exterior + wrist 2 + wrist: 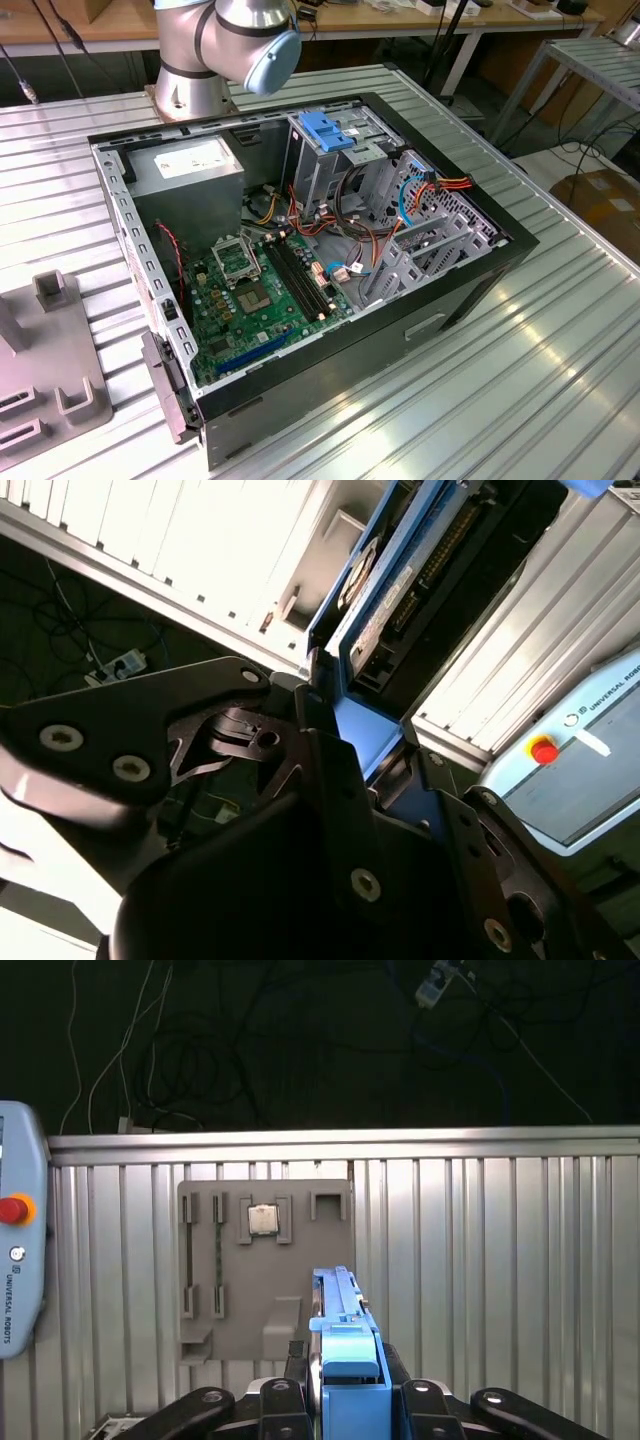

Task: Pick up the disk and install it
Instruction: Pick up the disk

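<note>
In both wrist views my gripper is shut on the disk, and I see the disk's blue carrier rail edge-on between the black fingers. The second wrist view shows the disk from the side: a dark face with a white label, framed by blue rails and held in my gripper. It hangs in the air above the ribbed metal table. In the exterior view the open computer case lies on its side, with a metal drive cage under a blue handle at its back.
A grey fixture plate carrying a small square chip lies on the table below the gripper and sits at the exterior view's left. A teach pendant rests near the table edge. Inside the case are a power-supply box, a motherboard and cables.
</note>
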You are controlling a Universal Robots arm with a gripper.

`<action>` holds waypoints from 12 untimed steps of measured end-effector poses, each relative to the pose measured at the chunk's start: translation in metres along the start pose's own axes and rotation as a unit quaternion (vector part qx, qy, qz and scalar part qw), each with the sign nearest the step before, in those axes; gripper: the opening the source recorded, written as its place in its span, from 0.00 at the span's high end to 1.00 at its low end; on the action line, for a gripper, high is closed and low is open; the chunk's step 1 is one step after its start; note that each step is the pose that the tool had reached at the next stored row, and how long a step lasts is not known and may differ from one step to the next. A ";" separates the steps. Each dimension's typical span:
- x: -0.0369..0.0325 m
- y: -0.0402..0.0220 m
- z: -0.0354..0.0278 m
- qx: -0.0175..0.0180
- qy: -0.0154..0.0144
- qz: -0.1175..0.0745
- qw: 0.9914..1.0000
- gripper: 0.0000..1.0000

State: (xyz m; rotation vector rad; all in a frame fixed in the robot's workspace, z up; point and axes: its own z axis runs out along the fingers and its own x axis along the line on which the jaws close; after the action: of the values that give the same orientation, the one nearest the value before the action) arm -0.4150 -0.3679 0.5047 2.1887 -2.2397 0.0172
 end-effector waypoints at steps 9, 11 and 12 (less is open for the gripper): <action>-0.0005 -0.0216 -0.0001 0.000 0.000 0.000 1.000 0.63; -0.0006 -0.0250 0.0000 0.000 0.000 0.000 1.000 0.63; -0.0007 -0.0277 0.0000 0.000 0.000 0.000 1.000 0.63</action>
State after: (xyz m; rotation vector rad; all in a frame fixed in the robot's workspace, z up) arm -0.3873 -0.3679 0.5048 2.1886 -2.2396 0.0171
